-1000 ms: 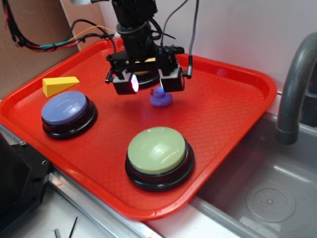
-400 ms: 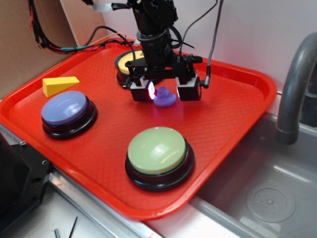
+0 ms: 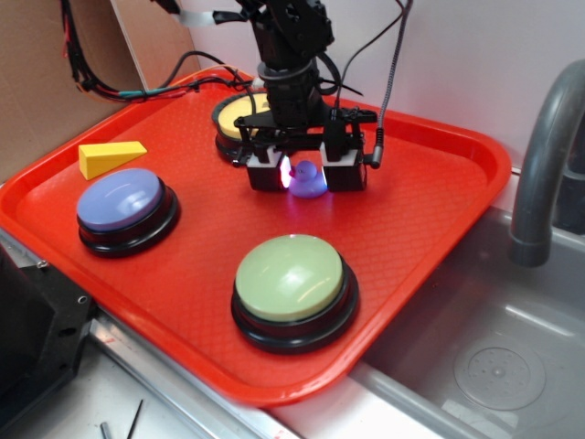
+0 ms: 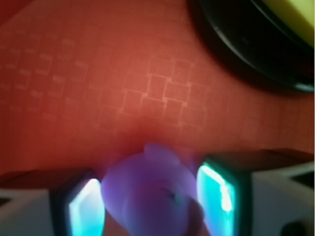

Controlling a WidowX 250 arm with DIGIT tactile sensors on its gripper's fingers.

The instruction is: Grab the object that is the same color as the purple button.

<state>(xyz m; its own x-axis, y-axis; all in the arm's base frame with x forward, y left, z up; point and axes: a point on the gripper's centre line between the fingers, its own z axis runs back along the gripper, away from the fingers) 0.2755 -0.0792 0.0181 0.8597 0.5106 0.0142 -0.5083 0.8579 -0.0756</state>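
The tiny purple rubber duck [image 3: 309,181] sits on the red tray [image 3: 411,210], right of centre toward the back. My gripper [image 3: 307,176] is lowered over it, with a glowing pad on each side of the duck. In the wrist view the duck [image 4: 152,191] fills the gap between the pads [image 4: 86,209] and touches both, so the gripper [image 4: 150,206] is shut on it. The duck still rests on the tray. The purple button [image 3: 121,201], a lavender-blue dome on a black base, stands at the tray's left.
A yellow-domed button [image 3: 236,112] stands just behind the gripper, and its black base shows in the wrist view [image 4: 246,49]. A pale green button [image 3: 291,277] is at the front. A yellow wedge [image 3: 110,157] lies far left. A sink [image 3: 494,366] and grey faucet [image 3: 544,155] are to the right.
The gripper moved right and down from above the duck until its fingers straddled it. The fingers then drew in against the duck's sides.
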